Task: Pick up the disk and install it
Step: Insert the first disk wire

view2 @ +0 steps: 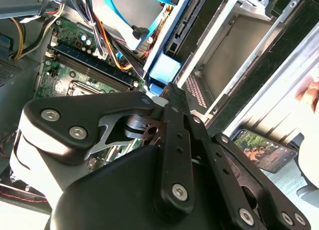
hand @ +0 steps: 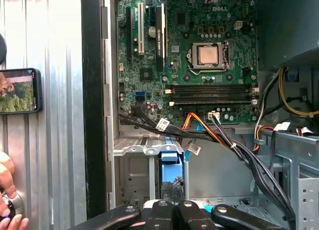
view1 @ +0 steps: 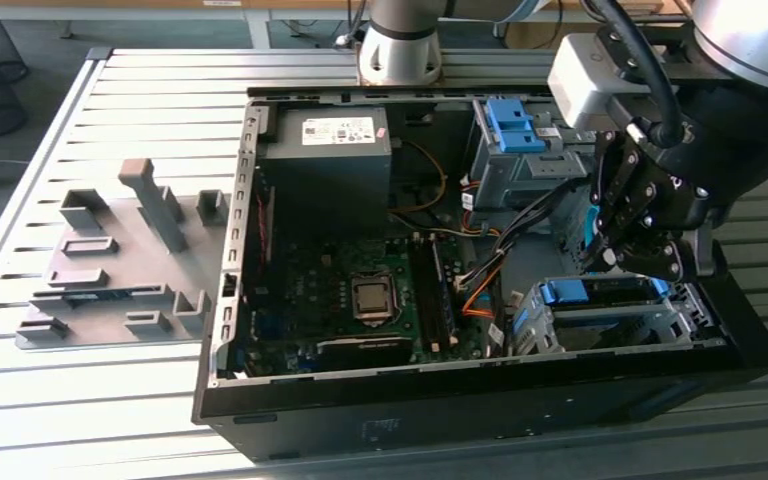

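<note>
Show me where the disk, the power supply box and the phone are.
disk (view1: 584,291), exterior view, blue carrier frame's top.
power supply box (view1: 337,155), exterior view, its top face.
phone (hand: 19,90), first wrist view, its screen.

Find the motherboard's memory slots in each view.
Exterior view: memory slots toward the exterior view's right of the processor socket.
Second wrist view: slots alongside the orange-and-black cables.
First wrist view: slots between socket and cables.
Shared landmark: those cables.

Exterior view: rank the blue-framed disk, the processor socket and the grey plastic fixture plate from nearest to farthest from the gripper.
1. The blue-framed silver disk, in the metal bay just below the gripper.
2. The square processor socket, mid-case on the green motherboard, toward the exterior view's left.
3. The grey plastic fixture plate, outside the case on the slatted table, far on that view's left.
</note>
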You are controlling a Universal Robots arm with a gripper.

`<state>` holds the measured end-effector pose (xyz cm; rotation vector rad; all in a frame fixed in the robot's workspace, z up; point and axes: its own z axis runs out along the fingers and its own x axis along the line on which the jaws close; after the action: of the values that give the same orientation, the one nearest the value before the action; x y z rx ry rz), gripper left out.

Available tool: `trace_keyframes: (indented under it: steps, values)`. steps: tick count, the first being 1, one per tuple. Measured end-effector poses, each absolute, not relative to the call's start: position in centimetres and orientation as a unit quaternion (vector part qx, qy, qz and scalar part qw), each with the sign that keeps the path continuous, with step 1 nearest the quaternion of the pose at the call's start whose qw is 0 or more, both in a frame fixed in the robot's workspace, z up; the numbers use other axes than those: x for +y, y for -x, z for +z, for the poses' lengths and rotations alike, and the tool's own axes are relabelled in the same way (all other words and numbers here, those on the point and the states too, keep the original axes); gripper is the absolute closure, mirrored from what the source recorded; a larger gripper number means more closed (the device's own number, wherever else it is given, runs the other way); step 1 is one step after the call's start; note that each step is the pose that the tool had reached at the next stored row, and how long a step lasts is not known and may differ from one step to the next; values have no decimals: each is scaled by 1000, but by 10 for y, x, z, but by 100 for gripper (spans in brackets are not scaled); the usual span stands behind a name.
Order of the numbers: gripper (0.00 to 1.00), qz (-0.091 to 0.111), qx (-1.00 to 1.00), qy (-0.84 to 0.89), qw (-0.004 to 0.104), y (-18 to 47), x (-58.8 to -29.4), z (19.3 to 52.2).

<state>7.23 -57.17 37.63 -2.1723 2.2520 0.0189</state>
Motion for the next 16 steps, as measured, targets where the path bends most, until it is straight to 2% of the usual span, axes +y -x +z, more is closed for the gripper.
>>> trace_keyframes:
  steps: [16]
  values:
    - [89,11,719,695,1,-122,-571,376]
